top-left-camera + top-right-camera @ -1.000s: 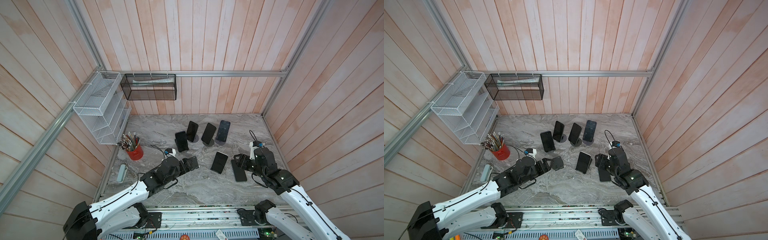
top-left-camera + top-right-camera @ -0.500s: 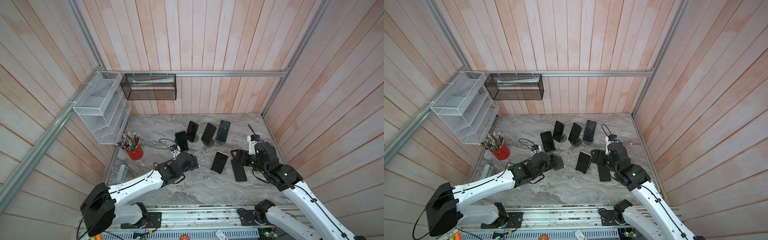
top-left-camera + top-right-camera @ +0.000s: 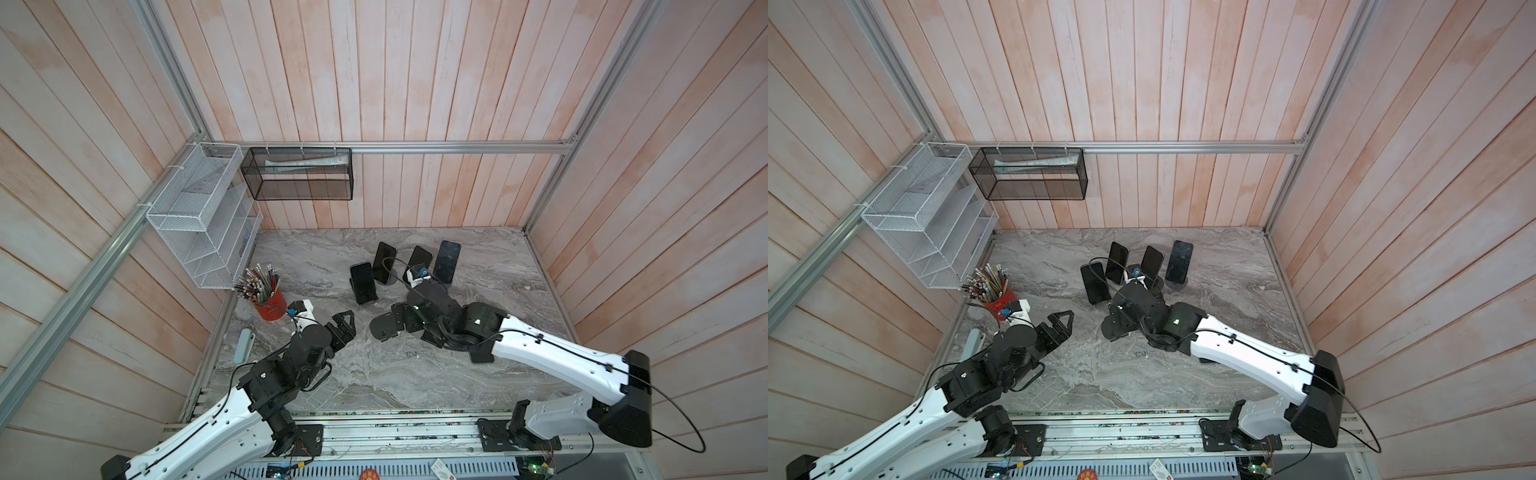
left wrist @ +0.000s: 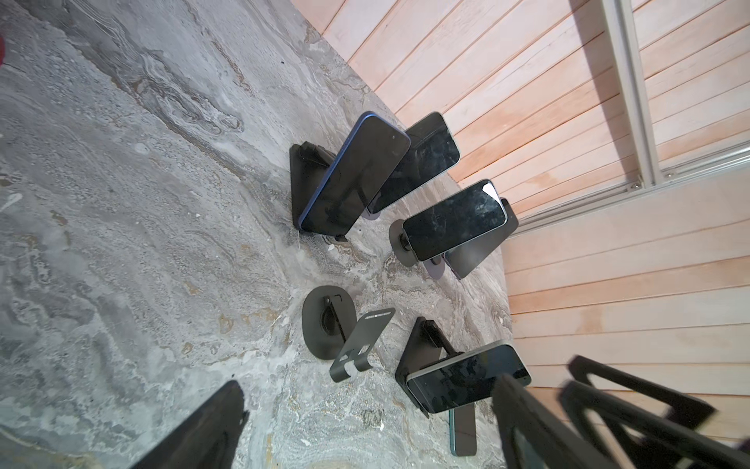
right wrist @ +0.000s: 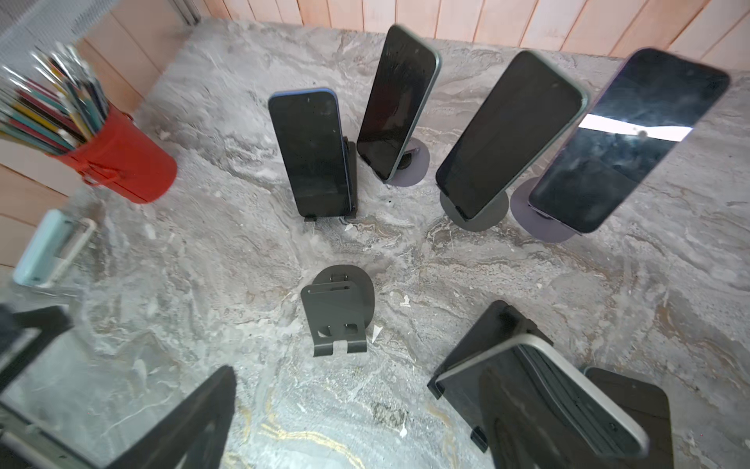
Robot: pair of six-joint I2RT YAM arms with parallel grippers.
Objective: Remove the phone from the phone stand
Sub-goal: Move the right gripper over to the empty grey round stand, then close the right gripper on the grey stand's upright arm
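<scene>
Nearest me, a dark phone (image 5: 523, 377) leans on a black wedge stand (image 5: 483, 337); it also shows in the left wrist view, phone (image 4: 466, 377). My right gripper (image 5: 365, 426) is open. One of its fingers (image 5: 527, 422) stands in front of this phone and the other over bare table. In both top views the right gripper (image 3: 399, 322) (image 3: 1117, 320) covers that phone. An empty round-base stand (image 5: 339, 312) (image 3: 382, 328) sits just left of it. My left gripper (image 3: 347, 322) (image 4: 365, 438) is open and holds nothing, left of the empty stand.
Several more phones on stands line the back, among them a blue-edged one (image 3: 363, 282) and the rightmost (image 3: 446, 259). Another phone (image 4: 462, 430) lies flat by the wedge stand. At the left stand a red pencil cup (image 3: 270, 305) and a pale blue object (image 3: 243, 345).
My left gripper has pulled back left off the empty stand. My right arm has swung left over the near phone and stand. Both grippers have opened wider.
</scene>
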